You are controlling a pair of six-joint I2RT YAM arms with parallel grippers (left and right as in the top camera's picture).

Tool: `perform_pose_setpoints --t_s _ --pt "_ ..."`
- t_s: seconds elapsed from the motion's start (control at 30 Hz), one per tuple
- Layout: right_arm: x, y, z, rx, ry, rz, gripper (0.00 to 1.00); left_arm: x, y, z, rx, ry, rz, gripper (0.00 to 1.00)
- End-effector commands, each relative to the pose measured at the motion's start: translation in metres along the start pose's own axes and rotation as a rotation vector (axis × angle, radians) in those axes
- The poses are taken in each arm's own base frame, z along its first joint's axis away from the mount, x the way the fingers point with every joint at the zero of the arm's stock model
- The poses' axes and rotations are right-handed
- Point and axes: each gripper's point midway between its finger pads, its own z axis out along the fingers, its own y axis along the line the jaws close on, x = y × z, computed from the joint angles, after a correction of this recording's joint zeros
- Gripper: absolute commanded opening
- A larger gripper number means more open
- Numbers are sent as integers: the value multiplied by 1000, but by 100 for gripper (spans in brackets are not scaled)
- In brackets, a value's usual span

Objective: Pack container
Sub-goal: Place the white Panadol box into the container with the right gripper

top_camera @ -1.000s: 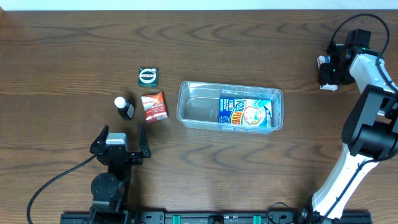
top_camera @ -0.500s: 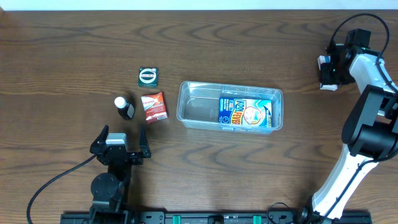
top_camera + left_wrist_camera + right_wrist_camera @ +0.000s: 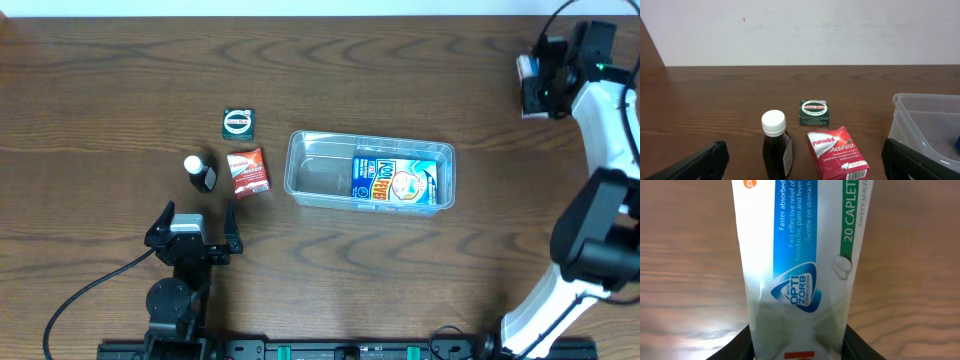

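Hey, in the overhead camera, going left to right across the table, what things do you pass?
First the dark bottle with white cap → red Panadol box → clear container → right gripper holding a white-and-blue caplet box.

**Inspector:** Overhead lighting?

**Assistant:** Even and diffuse, coming from above. The table (image 3: 100, 60) is uniformly lit and shadows are short and soft. There are faint highlights on the container (image 3: 300, 140) rim.

**Inspector:** Left wrist?

**Assistant:** The wall (image 3: 800, 30) is bright and the mid-field is sharp. The left gripper (image 3: 805, 162) shows fingers (image 3: 697, 162) that are dark and soft at the lower corners.

**Inspector:** Right wrist?

**Assistant:** The caplet box (image 3: 795, 255) fills the frame and is bright, with legible print. A grey shade lies across its lower part. The wood behind is slightly blurred.
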Motion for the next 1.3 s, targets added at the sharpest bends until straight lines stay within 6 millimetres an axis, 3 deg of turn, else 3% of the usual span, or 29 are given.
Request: perform_pose_setpoints --t_s 0.0,0.13,0.27,0.4,0.57,0.73,0.87,1.27 --pt "-27 46 -41 -134 -113 -141 40 18 4 1 -22 50 11 98" --pt "-35 105 -84 -294 -183 -280 41 18 4 1 -22 50 11 98" --pt "-23 159 -119 -432 -186 -401 40 18 4 1 -22 50 11 98" --pt "5 207 -144 -564 -136 -546 38 18 4 1 -22 50 11 98" --pt "55 242 -159 -672 4 -733 38 18 4 1 -22 50 11 98" --pt "89 246 -169 -721 115 -835 39 18 4 1 -22 50 11 98" --pt "102 240 -167 -721 164 -873 41 18 4 1 -22 50 11 98" --pt "104 242 -136 -691 117 -916 49 18 4 1 -23 50 11 98"
